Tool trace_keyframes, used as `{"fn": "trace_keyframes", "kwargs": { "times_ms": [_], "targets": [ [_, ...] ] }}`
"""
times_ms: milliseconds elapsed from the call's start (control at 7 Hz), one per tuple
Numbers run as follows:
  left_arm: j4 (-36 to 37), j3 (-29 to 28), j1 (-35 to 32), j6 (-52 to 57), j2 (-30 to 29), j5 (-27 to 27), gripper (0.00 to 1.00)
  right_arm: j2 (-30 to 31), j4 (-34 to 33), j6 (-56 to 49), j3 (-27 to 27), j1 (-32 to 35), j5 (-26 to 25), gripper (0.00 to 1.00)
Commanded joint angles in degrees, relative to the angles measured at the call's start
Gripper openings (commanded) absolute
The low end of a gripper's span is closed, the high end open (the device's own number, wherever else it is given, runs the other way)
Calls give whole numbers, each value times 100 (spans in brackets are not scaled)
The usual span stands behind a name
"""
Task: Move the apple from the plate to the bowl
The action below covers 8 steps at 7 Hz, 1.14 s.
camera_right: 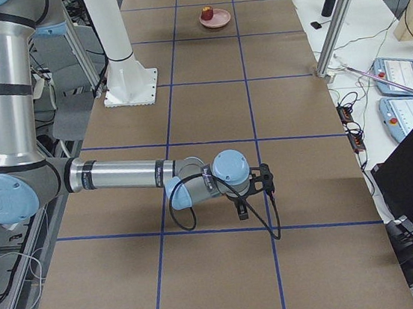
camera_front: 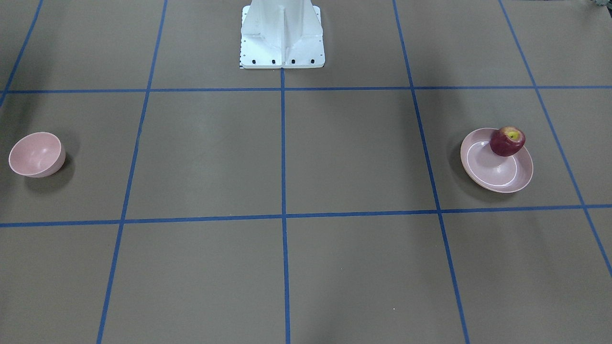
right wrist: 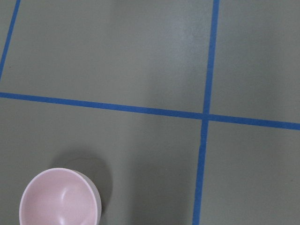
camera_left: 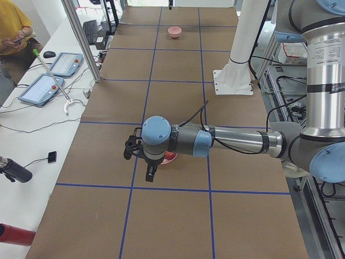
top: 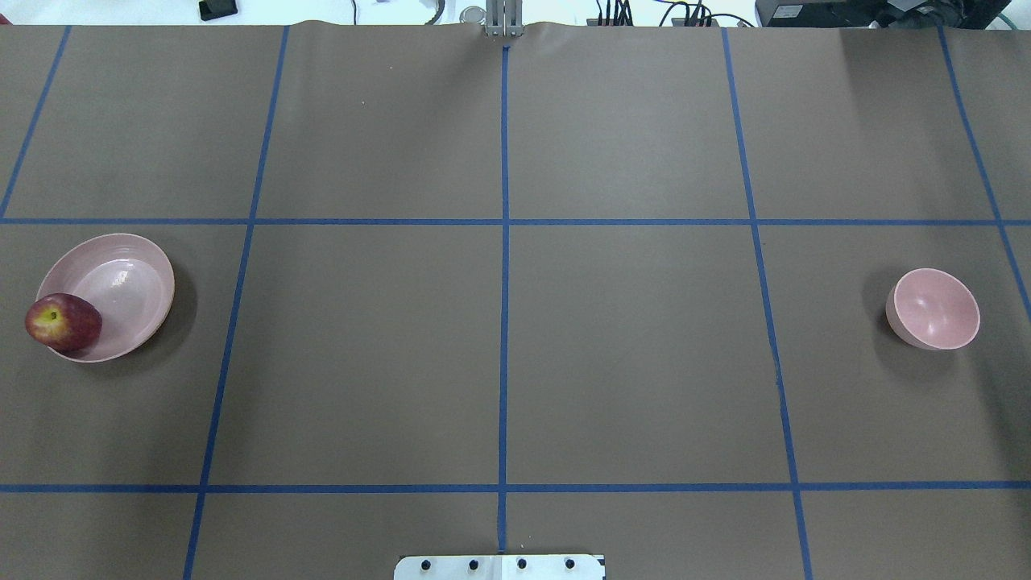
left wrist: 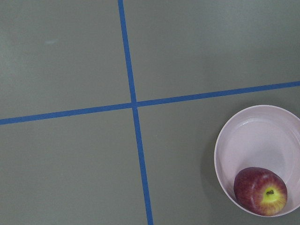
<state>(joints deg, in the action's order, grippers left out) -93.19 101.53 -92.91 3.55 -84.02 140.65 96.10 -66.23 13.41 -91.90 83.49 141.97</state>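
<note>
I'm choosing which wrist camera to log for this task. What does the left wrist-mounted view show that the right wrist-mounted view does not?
Only the left wrist-mounted view shows the apple, which sits on the plate close to its rim with its yellow stem dimple facing up. Only the right wrist-mounted view shows the bowl, which is empty. Both show the brown table with a crossing of blue tape lines.

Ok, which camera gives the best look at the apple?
Left wrist view: the apple is largest there, unblocked, stem dimple visible. Front-facing and overhead show it clear but smaller, exterior right tiny; in exterior left the left arm largely blocks it; right wrist misses it.
</note>
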Motion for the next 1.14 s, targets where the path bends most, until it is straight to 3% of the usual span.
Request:
{"fn": "trace_keyframes", "kwargs": {
  "times_ms": [0, 429, 1000],
  "targets": [
    [2, -11, 2, 6, 18, -3, 98, -3, 1072, 1674, 5, -997, -728, 100],
    [-6, -28, 36, -3, 18, -3, 98, 31, 1323, 1947, 49, -1658, -1213, 99],
    [-24, -46, 54, 6, 26, -3, 98, 128, 1323, 1859, 137, -2038, -1225, 71]
  ]
}}
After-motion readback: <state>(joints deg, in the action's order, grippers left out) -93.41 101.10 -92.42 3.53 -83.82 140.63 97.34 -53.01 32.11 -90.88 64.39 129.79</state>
